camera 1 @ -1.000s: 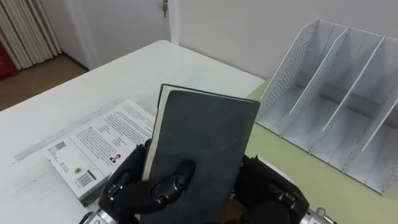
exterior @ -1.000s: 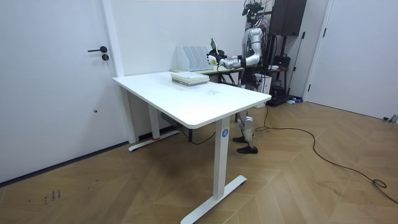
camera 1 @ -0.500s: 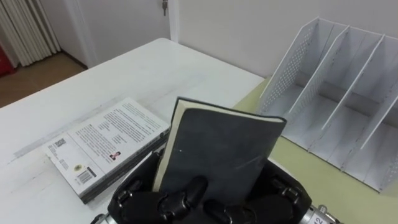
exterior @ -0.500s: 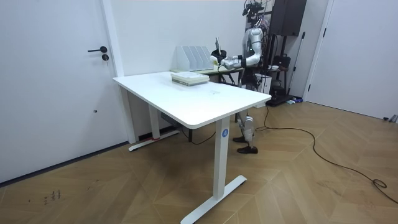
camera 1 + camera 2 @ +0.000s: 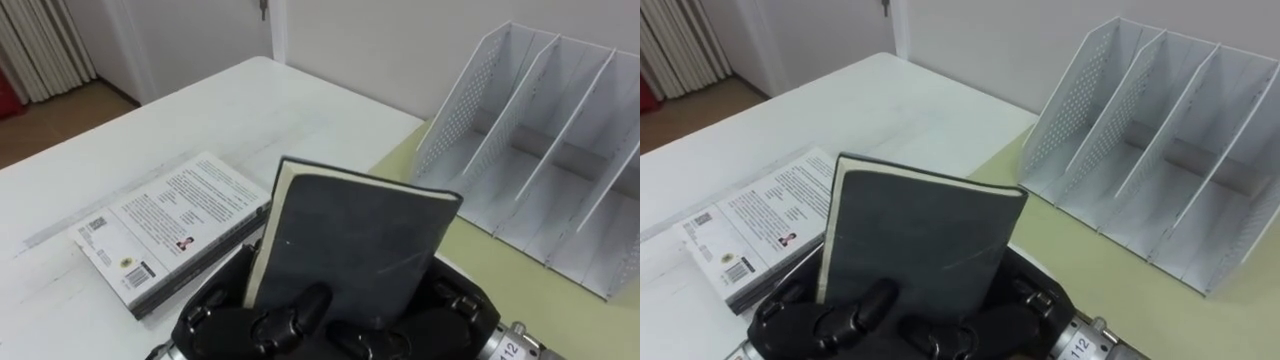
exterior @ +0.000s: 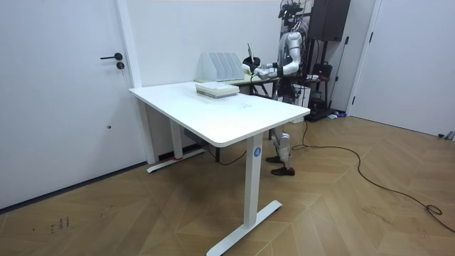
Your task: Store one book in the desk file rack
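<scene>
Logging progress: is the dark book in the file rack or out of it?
Out. The left hand and the right hand grip the dark book upright, short of the file rack, whose visible compartments are empty.

Books: at least three. One dark book (image 5: 350,245) at lower centre, a stack of at least two with a white-covered book (image 5: 175,225) on top at lower left. File rack (image 5: 470,100): one, upper right. Robot hands: two, left robot hand (image 5: 225,322) and right robot hand (image 5: 455,310), bottom edge. Tabletops (image 5: 250,110): two.
</scene>
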You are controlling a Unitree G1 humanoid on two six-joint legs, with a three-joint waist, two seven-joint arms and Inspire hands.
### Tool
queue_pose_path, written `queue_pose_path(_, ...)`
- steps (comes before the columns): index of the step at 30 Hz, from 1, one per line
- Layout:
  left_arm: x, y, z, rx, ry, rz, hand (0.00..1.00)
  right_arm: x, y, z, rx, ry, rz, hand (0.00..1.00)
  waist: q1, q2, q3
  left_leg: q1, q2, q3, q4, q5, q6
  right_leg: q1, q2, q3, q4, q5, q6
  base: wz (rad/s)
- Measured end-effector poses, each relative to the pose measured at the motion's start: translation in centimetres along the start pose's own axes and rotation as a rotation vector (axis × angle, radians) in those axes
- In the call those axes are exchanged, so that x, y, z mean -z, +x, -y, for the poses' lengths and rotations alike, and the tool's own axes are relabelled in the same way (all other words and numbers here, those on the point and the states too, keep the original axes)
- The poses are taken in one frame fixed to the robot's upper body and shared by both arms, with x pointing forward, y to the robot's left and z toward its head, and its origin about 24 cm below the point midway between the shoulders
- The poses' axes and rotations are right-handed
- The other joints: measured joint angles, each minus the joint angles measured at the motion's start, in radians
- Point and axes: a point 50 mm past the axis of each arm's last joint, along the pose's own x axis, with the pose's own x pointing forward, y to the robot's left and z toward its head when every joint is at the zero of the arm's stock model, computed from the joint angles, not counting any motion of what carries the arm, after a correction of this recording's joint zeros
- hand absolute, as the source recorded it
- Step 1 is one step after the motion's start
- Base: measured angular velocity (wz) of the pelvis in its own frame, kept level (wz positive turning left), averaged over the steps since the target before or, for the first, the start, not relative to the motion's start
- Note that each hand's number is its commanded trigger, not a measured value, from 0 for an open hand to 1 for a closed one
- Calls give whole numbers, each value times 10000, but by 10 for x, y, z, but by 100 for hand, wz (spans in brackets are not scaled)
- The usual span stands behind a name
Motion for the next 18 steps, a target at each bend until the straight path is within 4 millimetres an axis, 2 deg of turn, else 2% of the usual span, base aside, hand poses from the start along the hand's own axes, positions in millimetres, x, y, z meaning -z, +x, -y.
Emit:
queue_pose_path(1,0,0,0,-2,1,-3,2,0,0,0,1,-1,-3,100,-5,2,2,0,0,-1,-4,-2,3,0,-1,-2,3,0,0,0)
queue_pose_path(2,0,0,0,-2,3,-5,0,0,0,0,1,-2,-3,100,-5,4,3,-1,0,-2,-6,-3,5,0,-1,-3,4,0,0,0)
queue_pose_path(14,2,-1,0,18,-10,-90,0,-1,-2,2,89,-98,-81,100,13,-18,20,40,3,53,-27,-11,18,36,-1,-2,-37,1,-2,0)
queue_pose_path(18,4,-1,0,-7,-92,-168,0,-2,-3,4,234,-204,-156,100,14,-97,67,56,4,55,-22,-11,18,67,-2,-7,-67,1,-2,0)
